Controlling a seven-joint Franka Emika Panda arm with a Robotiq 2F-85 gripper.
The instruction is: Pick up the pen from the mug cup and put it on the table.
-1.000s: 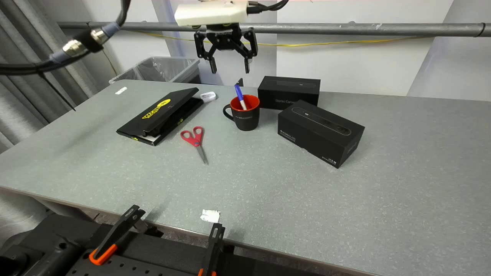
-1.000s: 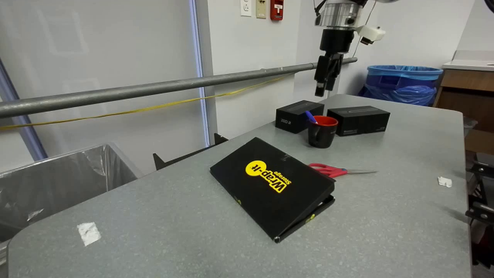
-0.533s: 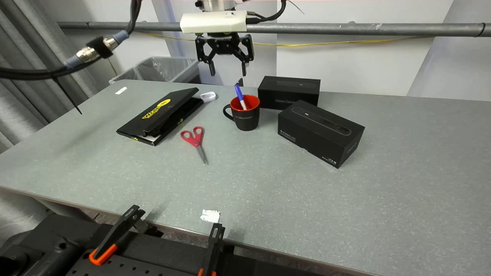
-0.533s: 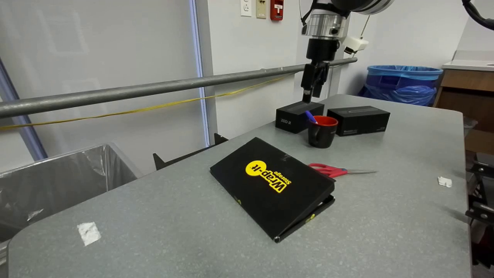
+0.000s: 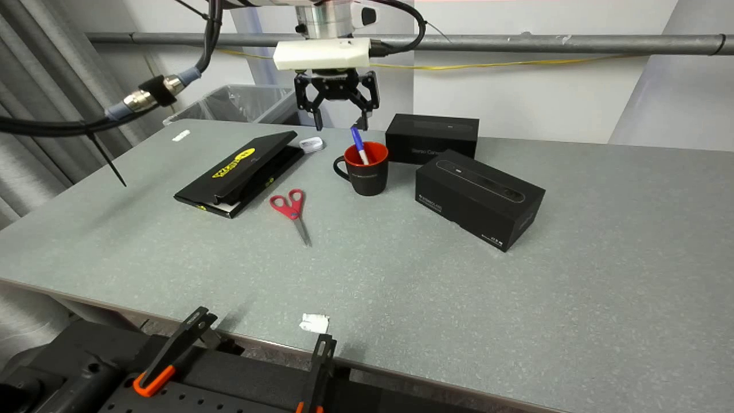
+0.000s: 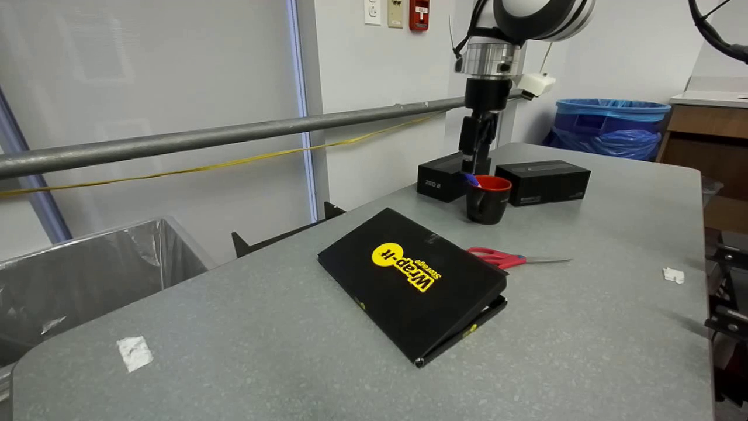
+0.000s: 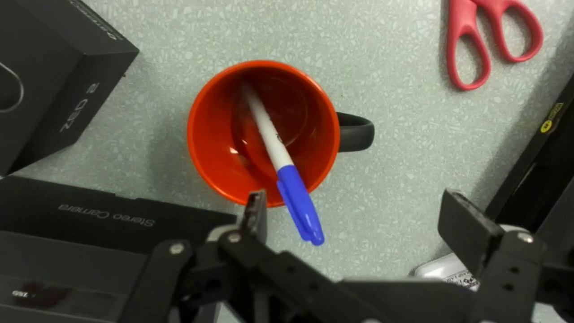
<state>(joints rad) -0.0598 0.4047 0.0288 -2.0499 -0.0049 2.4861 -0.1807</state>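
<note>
We see the blue-capped marker (image 7: 281,162) leaning inside the black mug (image 5: 370,182), its cap jutting past the rim. Our gripper (image 5: 340,125) hangs near the mug with its jaws spread wide; the wrist view shows the cap between them. On the mug's handle side, the surface (image 5: 602,275) carries red-handled scissors (image 5: 293,215) and a Wrap-It Storage box (image 6: 411,283); opposite the handle, a Stereo Camera box (image 5: 431,137).
</note>
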